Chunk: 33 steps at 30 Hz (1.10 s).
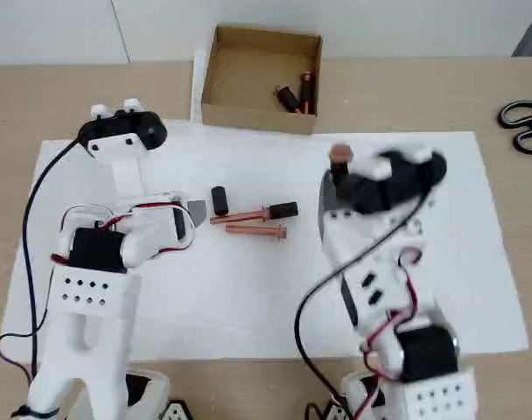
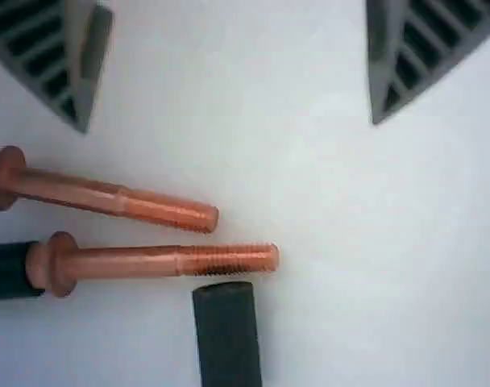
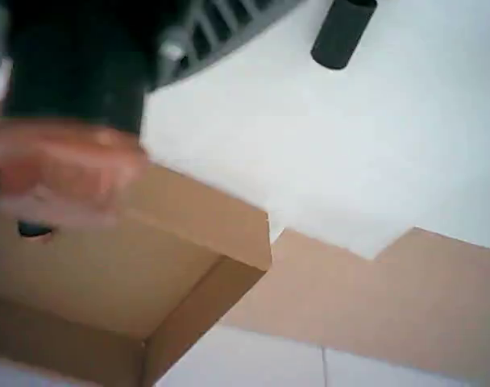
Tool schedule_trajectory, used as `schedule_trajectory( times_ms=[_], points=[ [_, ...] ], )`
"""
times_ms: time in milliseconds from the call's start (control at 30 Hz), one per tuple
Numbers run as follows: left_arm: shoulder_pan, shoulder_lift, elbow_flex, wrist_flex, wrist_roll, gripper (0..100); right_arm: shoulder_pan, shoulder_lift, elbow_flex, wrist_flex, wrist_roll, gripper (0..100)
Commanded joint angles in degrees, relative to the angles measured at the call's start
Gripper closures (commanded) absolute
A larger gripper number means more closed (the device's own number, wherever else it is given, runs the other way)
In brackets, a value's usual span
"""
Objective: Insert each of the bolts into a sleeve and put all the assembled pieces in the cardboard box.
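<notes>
Scissors (image 1: pixel 523 124) lie at the worktop's right edge, well apart from everything else, and a white sheet (image 1: pixel 248 306) covers the middle of the worktop. The cardboard box (image 1: pixel 215 79) stands at the sheet's far edge, near its middle, with assembled pieces (image 1: pixel 297 96) lying by the box's right wall. The right gripper (image 1: pixel 338 179) hangs over the sheet near the box's right front corner, clamped on a sleeved bolt (image 1: pixel 340 157) whose copper head points toward the box. Toward the sheet's centre two bolts (image 2: pixel 108 197) lie side by side, close together. A sleeve (image 1: pixel 284 210) butts against the head of the farther one, and a loose sleeve (image 2: pixel 226 334) lies just beside its threaded tip. The left gripper (image 2: pixel 229 121) is just beside these threaded ends, toward the sheet's left edge, fingers spread wide around nothing. Bare sheet stretches from the bolts to the sheet's near edge between the two arms.
</notes>
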Motion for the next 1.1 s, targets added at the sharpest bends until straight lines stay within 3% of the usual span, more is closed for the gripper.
schedule_trajectory(
  times_ms=[0,233,667,867,1067],
  points=[
    [-3.08,-0.53,-2.59,0.35,-0.53,78,1.54,16.66,-15.56,-0.22,0.44,99.6],
    [-6.95,-0.44,-2.51,0.44,-0.53,78,2.95,47.69,-41.32,-0.31,0.44,99.6],
    [-6.95,-0.18,-2.51,0.0,-0.62,78,2.68,104.22,-90.55,-0.22,0.26,99.6],
    [-6.95,-0.18,-2.51,0.0,-0.62,78,2.59,119.96,-108.22,0.22,0.18,99.6],
    [-6.95,-0.18,-2.42,0.0,-0.62,78,2.24,127.08,-114.81,0.22,0.35,99.6]
  ],
)
